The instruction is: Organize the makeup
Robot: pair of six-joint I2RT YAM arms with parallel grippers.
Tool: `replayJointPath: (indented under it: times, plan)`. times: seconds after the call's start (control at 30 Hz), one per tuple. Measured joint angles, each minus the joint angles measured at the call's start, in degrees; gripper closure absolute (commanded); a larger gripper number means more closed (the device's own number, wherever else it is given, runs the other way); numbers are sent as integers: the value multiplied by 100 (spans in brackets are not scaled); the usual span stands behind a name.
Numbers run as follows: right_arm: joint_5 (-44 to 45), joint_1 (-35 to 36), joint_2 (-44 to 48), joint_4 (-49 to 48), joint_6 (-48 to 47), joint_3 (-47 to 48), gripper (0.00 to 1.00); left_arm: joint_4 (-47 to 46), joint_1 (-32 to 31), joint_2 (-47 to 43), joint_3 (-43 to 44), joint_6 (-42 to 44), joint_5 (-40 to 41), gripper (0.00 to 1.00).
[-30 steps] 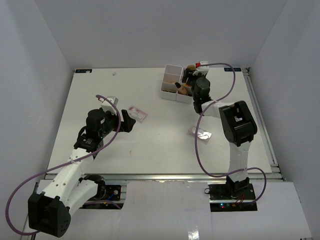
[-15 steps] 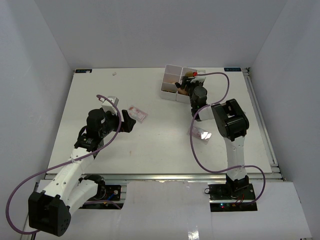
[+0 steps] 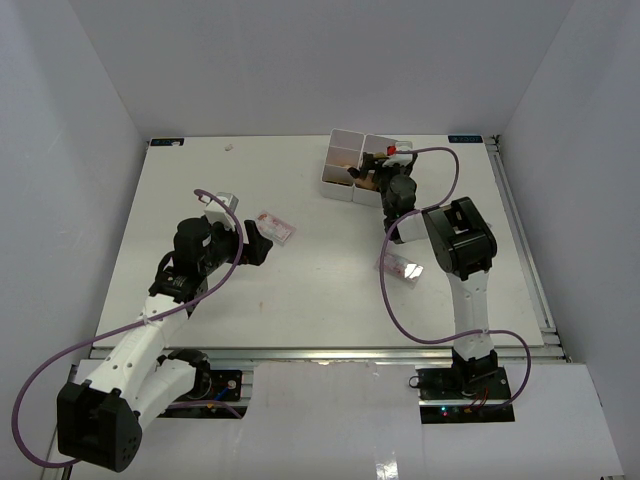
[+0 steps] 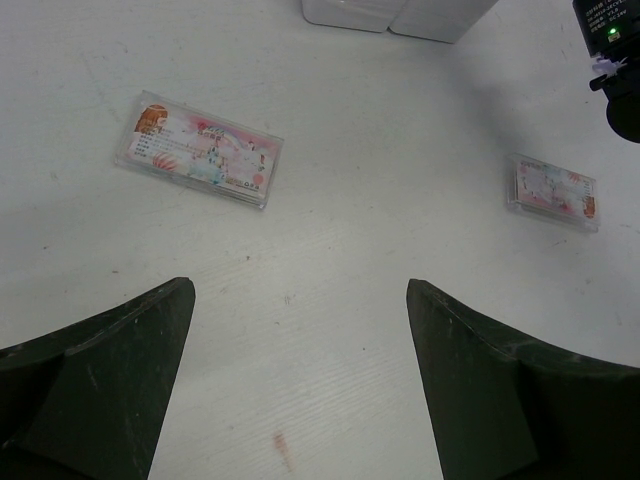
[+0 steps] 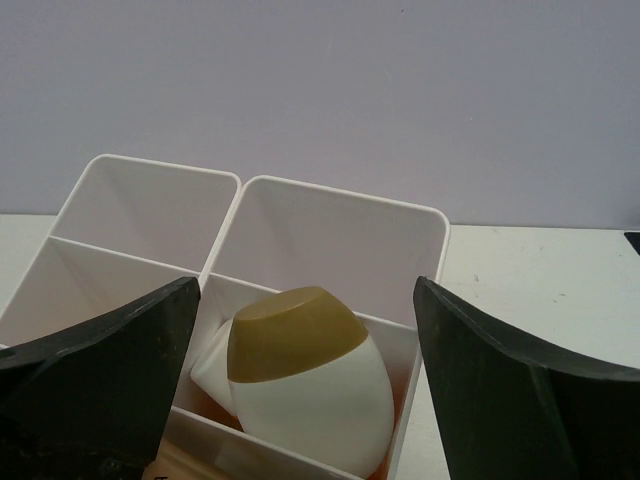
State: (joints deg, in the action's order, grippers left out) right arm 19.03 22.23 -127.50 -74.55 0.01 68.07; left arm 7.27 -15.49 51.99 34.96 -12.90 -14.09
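Observation:
Two pink flat packets lie on the table: one just ahead of my left gripper, the other beside my right arm. In the left wrist view the nearer packet is up left and the other at the right; my left gripper is open and empty above bare table. My right gripper hangs over the white box. In the right wrist view it is open and empty above a white-gold piece lying in a middle compartment. Other makeup is mostly hidden.
The white multi-compartment box stands at the table's back, right of the middle; its far compartments look empty, and something orange lies under the white-gold piece. The box's front also shows in the left wrist view. Enclosure walls stand on three sides.
My right arm has come down over the box, and its elbow has shifted left. My left arm has barely moved. Both packets lie where they were.

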Motion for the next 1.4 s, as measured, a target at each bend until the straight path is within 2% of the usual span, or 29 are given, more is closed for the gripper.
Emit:
replayJointPath:
  times: [0.4,0.67,0.87,0.97,1.1,1.27,1.4]
  plan:
    - [-354,3,371,37,-29,-472,10,-2,0,0,0,-1,-53,2]
    - [-819,-156,1713,216,161,-865,10,-46,0,3,0,-6,-160,2]
    - [-2937,-1063,3313,2939,49,-666,10,-159,0,199,0,-237,-204,2]
    - [-4142,-1591,4037,4151,-457,-633,10,-171,0,531,5,-458,-234,2]
    - [-5505,-1970,4722,6328,-1356,-556,10,-20,0,974,45,-678,-265,2]
    - [-6030,-2291,4972,9069,-2582,-392,10,91,4,791,46,-761,-398,2]
    - [-6008,-2752,5007,10581,-3412,-420,10,62,4,401,46,-772,-625,2]
